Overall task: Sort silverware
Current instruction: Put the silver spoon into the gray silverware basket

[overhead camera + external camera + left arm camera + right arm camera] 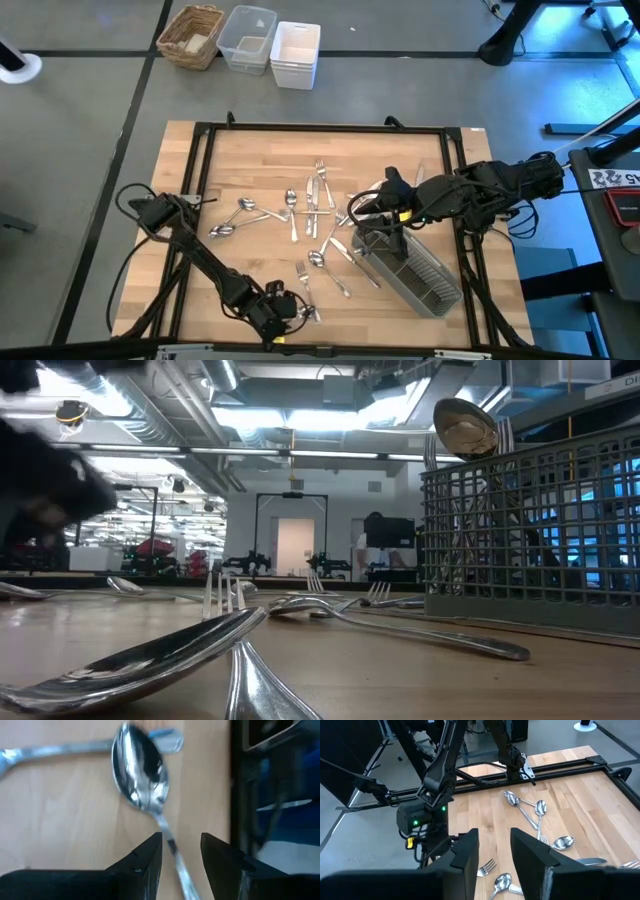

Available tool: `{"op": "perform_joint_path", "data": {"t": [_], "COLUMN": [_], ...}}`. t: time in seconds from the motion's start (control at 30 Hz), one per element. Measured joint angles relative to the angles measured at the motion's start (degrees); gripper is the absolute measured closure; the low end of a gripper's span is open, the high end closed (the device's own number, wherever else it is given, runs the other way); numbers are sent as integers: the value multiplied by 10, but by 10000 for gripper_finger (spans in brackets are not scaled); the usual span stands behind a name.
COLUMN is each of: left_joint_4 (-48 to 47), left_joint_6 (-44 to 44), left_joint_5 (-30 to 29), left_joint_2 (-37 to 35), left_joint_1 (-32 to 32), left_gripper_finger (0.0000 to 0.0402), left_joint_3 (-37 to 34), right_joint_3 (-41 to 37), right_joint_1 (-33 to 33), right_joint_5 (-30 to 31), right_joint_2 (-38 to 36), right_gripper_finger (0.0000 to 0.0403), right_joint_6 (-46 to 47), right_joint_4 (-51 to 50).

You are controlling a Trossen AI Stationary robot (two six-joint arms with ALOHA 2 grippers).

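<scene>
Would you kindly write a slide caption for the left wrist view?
Left gripper open astride the handle of a spoon lying on the wooden table.

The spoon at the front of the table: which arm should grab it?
The left arm, probably. Its pincer is open, with the spoon handle running between the fingers. The right pincer hangs open and empty near the caddy.
</scene>
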Motion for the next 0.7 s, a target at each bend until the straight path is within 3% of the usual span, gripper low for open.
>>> {"op": "perform_joint_path", "data": {"t": [0.5, 0.7], "left_joint_4": [-49, -60], "left_joint_6": [-55, -55], "left_joint_5": [-38, -42], "left_joint_2": [25, 26], "left_joint_1": [4, 6], "left_gripper_finger": [280, 346], "left_joint_3": [4, 2], "right_joint_3": [0, 0], "right_joint_1": [0, 0], "right_joint_5": [0, 0], "right_joint_2": [0, 0], "right_gripper_finger": [288, 288], "right_joint_6": [-2, -2], "right_joint_4": [0, 0]}}
